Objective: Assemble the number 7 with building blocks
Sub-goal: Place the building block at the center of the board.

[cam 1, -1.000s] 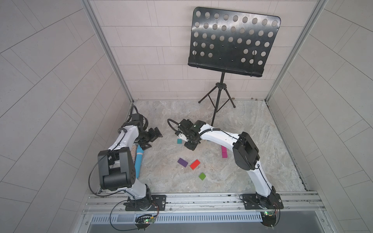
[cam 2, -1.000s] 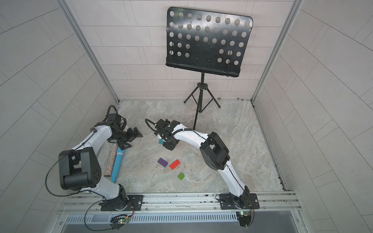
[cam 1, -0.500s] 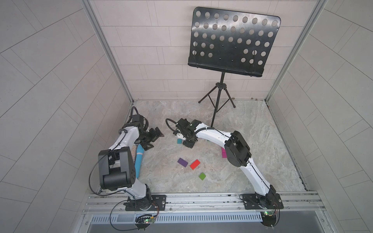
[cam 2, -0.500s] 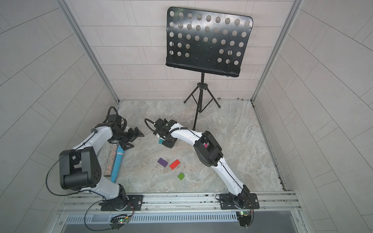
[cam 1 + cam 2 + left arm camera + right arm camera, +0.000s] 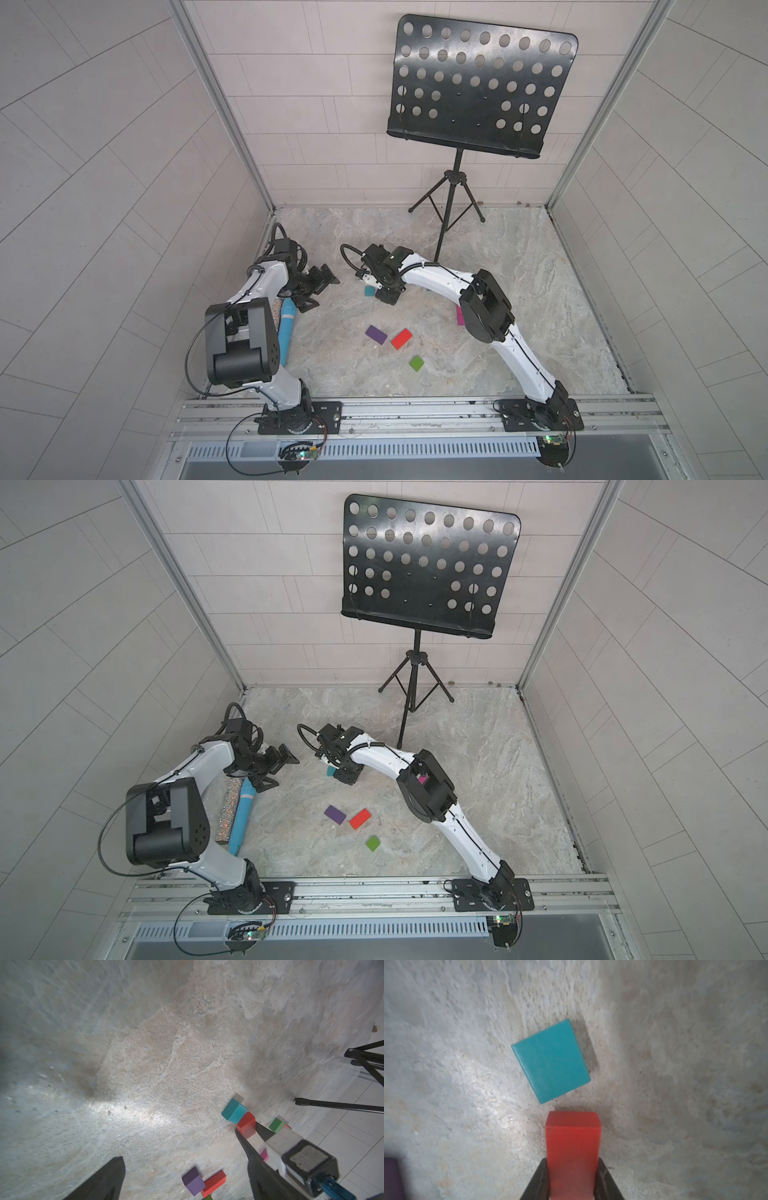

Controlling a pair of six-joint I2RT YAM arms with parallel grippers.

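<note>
Firmly, the right gripper (image 5: pixel 572 1159) clamps a red block (image 5: pixel 572 1138), just beside the teal block (image 5: pixel 551 1060).

Its jaws stand narrow, pinching the red block by two opposite sides, its free end low over the marbled table (image 5: pixel 519 291). Whether it touches the teal block, which lies flat, cannot be told. Nearer the robot's base in a top view lie a purple block (image 5: pixel 376 335) and a red rectangle (image 5: pixel 402 338) just beside each other. A green block (image 5: pixel 416 363) lies nearer still, and a magenta block (image 5: pixel 459 316) is mostly hidden behind the right arm. The left gripper (image 5: pixel 318 291) hangs wide and holds nothing, well apart from these blocks. It is near the far end of a blue cylinder (image 5: pixel 242 812) lying against a glittery cylinder (image 5: pixel 230 812). A black music stand (image 5: pixel 478 87) rises at the back.
</note>
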